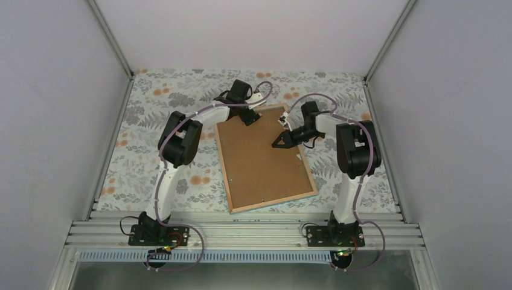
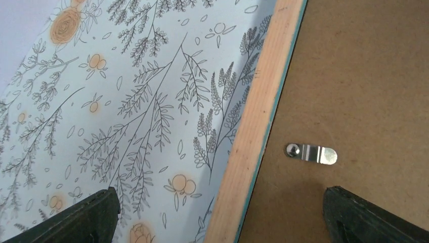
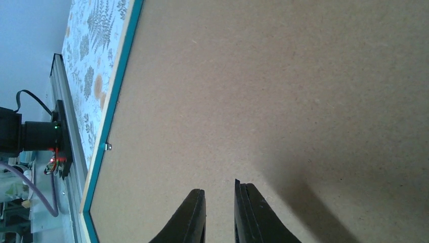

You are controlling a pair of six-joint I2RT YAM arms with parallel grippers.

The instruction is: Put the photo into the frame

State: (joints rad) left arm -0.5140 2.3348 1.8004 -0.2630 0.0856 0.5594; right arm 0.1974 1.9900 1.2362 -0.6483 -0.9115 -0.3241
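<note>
The frame (image 1: 223, 158) lies face down on the flowered cloth, its pale wood back up and a teal edge showing (image 2: 253, 126). The brown backing board (image 1: 259, 160) fills it. The photo is hidden; no print shows in any view. My left gripper (image 1: 249, 116) is open at the middle of the frame's far side, and its fingers straddle the wooden rim (image 2: 220, 202). One finger is over the cloth, the other over the board. My right gripper (image 1: 280, 141) hovers low over the board near the right rim, its jaws almost closed on nothing (image 3: 220, 187).
A small metal turn tab (image 2: 311, 153) lies flat on the board beside the rim. Another tab (image 3: 108, 147) sits at the frame's near edge. The flowered tablecloth (image 1: 151, 127) surrounds the frame. Grey walls stand left, right and behind. An aluminium rail (image 1: 241, 232) runs along the front.
</note>
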